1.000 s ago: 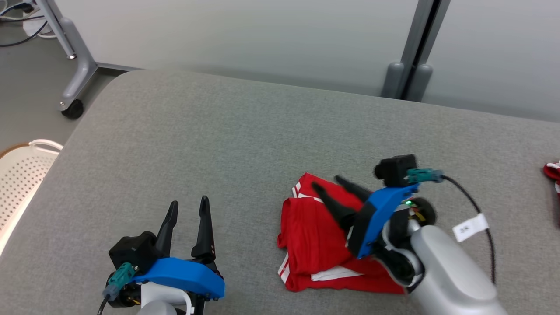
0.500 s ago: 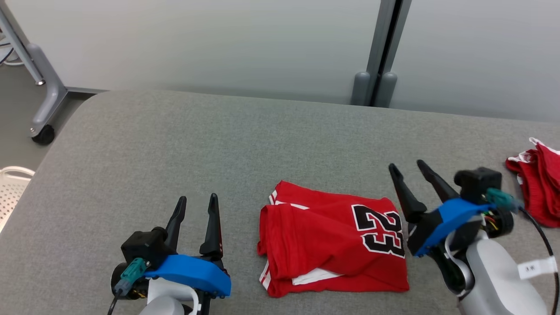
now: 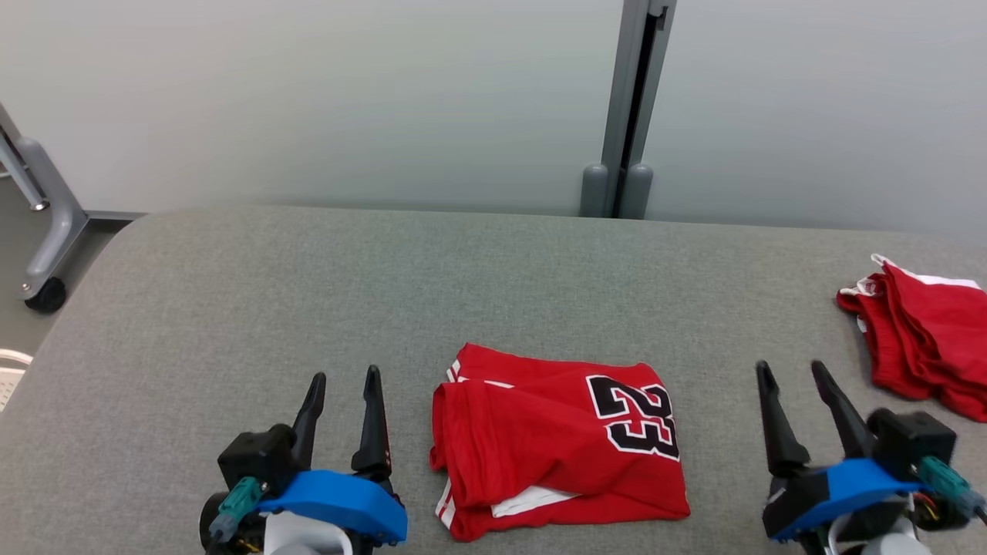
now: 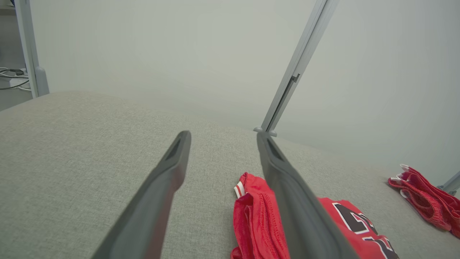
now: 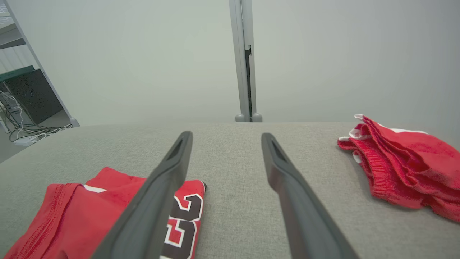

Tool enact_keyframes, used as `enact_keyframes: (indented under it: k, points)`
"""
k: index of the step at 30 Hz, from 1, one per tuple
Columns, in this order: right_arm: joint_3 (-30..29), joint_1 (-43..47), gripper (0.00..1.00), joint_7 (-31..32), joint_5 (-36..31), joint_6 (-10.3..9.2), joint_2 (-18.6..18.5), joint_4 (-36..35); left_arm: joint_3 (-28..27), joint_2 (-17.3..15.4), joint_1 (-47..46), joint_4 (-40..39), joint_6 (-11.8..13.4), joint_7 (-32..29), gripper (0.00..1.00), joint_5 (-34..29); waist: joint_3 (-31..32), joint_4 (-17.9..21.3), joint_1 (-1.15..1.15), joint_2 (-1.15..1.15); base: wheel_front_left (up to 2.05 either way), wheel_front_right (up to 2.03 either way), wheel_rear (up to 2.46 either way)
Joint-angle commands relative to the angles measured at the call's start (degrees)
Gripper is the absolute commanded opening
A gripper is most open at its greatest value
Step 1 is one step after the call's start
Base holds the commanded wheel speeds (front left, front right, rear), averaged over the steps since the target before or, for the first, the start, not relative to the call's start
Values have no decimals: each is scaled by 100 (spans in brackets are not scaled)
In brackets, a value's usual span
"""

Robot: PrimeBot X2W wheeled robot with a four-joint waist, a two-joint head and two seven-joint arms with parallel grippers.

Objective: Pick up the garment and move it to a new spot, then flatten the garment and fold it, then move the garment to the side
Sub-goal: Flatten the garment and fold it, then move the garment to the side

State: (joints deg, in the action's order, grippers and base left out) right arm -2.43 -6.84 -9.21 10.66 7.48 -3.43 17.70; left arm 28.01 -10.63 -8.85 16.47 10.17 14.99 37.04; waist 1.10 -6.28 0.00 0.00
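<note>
The garment (image 3: 540,455) is a red jersey with a black number 23, folded into a rough rectangle on the grey table (image 3: 308,293); its edge also shows in the left wrist view (image 4: 255,216) and the right wrist view (image 5: 90,208). My left gripper (image 3: 345,379) stands open to the jersey's left with nothing between its fingers. My right gripper (image 3: 793,370) stands open to the jersey's right, also holding nothing. Neither touches the cloth.
A second red garment (image 3: 917,339) lies bunched at the table's right edge, seen too in the right wrist view (image 5: 406,169). A grey post (image 3: 628,108) rises behind the table. A wheeled frame leg (image 3: 42,231) stands at the far left.
The right gripper has drawn back off the jersey to its right side, leaving it lying folded. The head camera has turned right and tilted up. The left gripper has moved a little.
</note>
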Motion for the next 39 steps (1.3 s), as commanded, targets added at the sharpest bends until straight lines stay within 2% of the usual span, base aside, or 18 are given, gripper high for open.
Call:
enact_keyframes:
  k: [1, 7, 16, 26, 39]
  points:
    - [-61, 139, 100, -8, -17, 3, 27, -62, -60, 16, 87, 38, -18, 25, 100, -43, 36, 26, 0, 0, 0, 0, 0]
    - [-55, 398, 100, 93, 308, 2, 50, -365, -408, 30, 236, 96, -109, 25, 100, -170, 83, 131, 0, 0, 0, 0, 0]
    - [-64, 468, 100, 209, 238, 3, 50, -436, -596, 96, 236, 179, -220, 25, 100, -360, 72, 185, 0, 0, 0, 0, 0]
    - [-61, 491, 100, 216, 304, 3, 51, -391, -622, 136, 200, 303, -317, 26, 100, -444, 43, 131, 0, 0, 0, 0, 0]
    - [-31, 414, 100, 303, 268, 3, 51, -317, -558, -36, 22, 409, -362, -138, 100, -490, -6, 58, 0, 0, 0, 0, 0]
